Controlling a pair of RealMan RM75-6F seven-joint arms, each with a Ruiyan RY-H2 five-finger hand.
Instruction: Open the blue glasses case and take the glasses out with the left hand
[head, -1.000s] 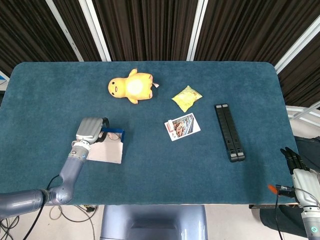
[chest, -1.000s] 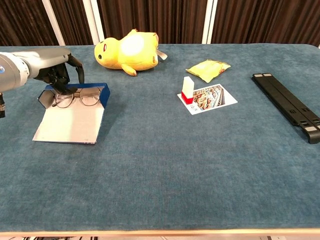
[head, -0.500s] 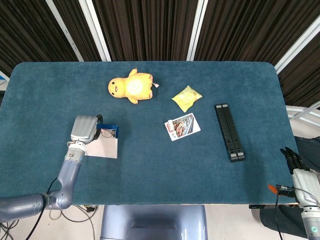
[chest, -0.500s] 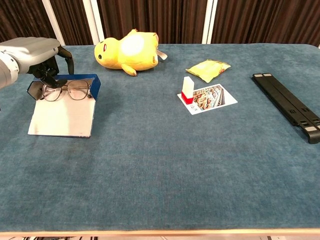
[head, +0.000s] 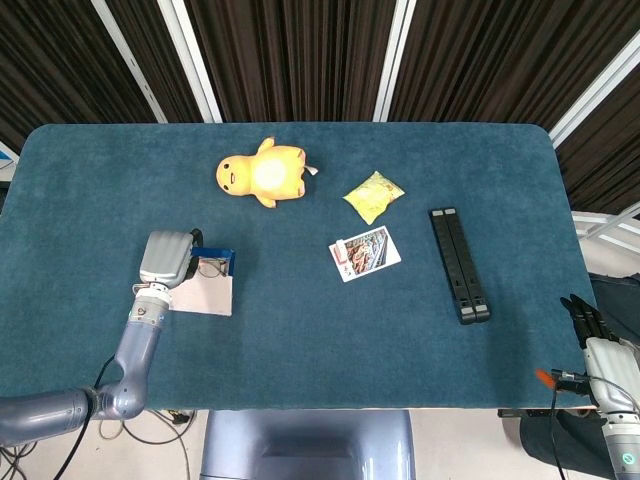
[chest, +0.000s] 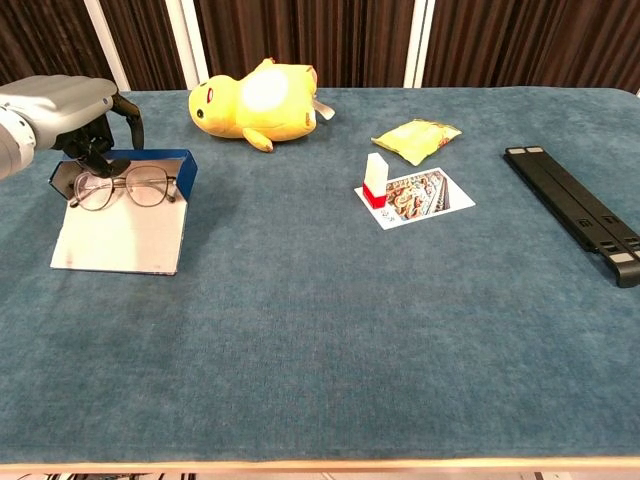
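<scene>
Left hand (head: 165, 258) (chest: 70, 105), smooth grey shell, over the far left corner of the open glasses case (head: 225, 262) (chest: 185, 170); dark fingers (chest: 95, 158) curled down onto the top rim of the glasses (head: 207, 267) (chest: 125, 186), apparently pinching it, the other fingers arched above. Glasses inside the case, against its far blue wall: thin dark wire frame, round clear lenses, standing nearly upright and facing the chest camera. Case of stiff blue outside and pale, matte lining, lid laid flat toward the near edge, on the left part of the table (head: 300, 340) (chest: 320, 350), a teal, carpet-like cloth.

Right hand (head: 603, 355) low beyond the near right corner of the table, dark fingers stretched out straight, nothing in it; in the head view only.

Further back, a soft yellow plush toy (head: 262, 172) (chest: 255, 100) on its side, a crinkled yellow packet (head: 374, 195) (chest: 416, 137), a glossy printed card (head: 365, 253) (chest: 415, 195), and a long black hinged bar (head: 459, 265) (chest: 575, 213) at the right.

From above, glasses mostly hidden under the hand, only one lens showing; from the chest, both lenses and the fingertips plain. From the chest also, a small white box with a red base (chest: 376, 180) upright on the card's left end, hard to make out from above.
</scene>
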